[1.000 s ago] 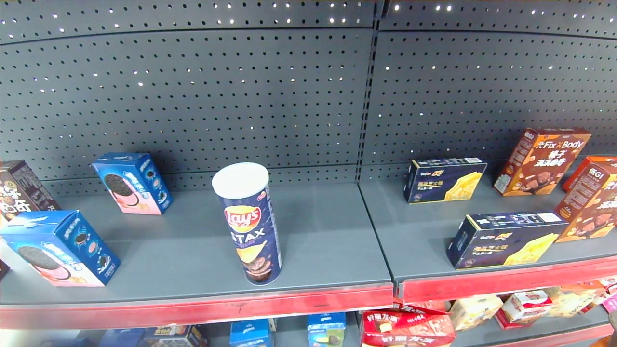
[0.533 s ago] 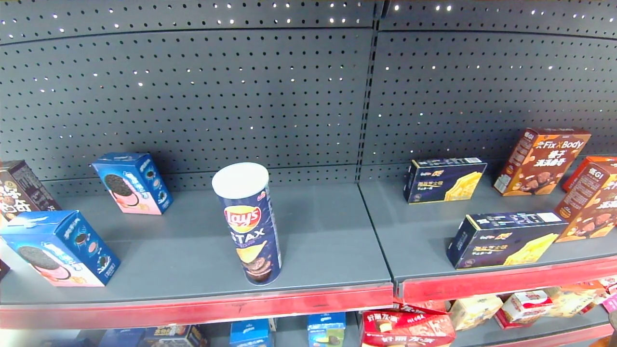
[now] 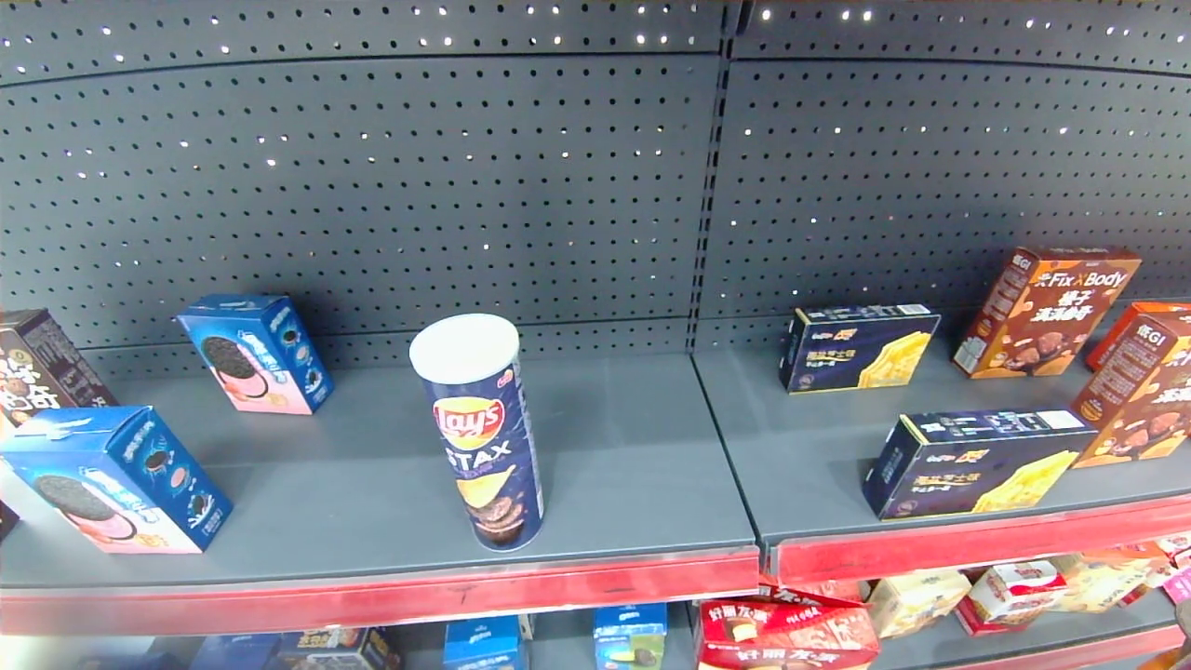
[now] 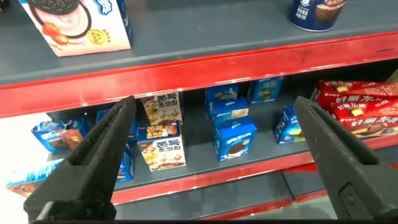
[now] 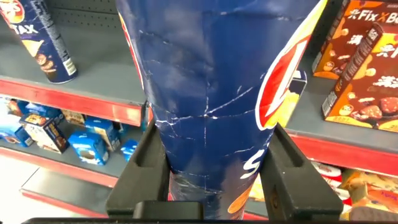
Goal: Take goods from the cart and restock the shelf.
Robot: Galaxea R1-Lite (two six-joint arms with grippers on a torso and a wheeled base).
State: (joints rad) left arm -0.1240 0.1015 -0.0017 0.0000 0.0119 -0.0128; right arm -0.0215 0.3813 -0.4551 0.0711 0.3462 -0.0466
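A dark blue chips can [image 3: 479, 433] with a white lid stands upright near the front of the grey shelf [image 3: 633, 484]. It also appears in the right wrist view as the standing can [image 5: 40, 40], and its base [image 4: 317, 12] shows in the left wrist view. My right gripper [image 5: 214, 143] is shut on a second blue chips can [image 5: 211, 74], held upright in front of the shelf's red edge [image 5: 93, 99]. My left gripper [image 4: 214, 102] is open with nothing between its fingers, below the shelf's front edge and facing the lower shelves.
Two blue cookie boxes [image 3: 256, 354] [image 3: 116, 479] stand left of the can. Dark blue boxes [image 3: 861, 347] [image 3: 972, 462] and brown boxes [image 3: 1047, 310] fill the right section. Bare shelf lies between the can and the divider. The lower shelf [image 3: 786, 633] holds several packs.
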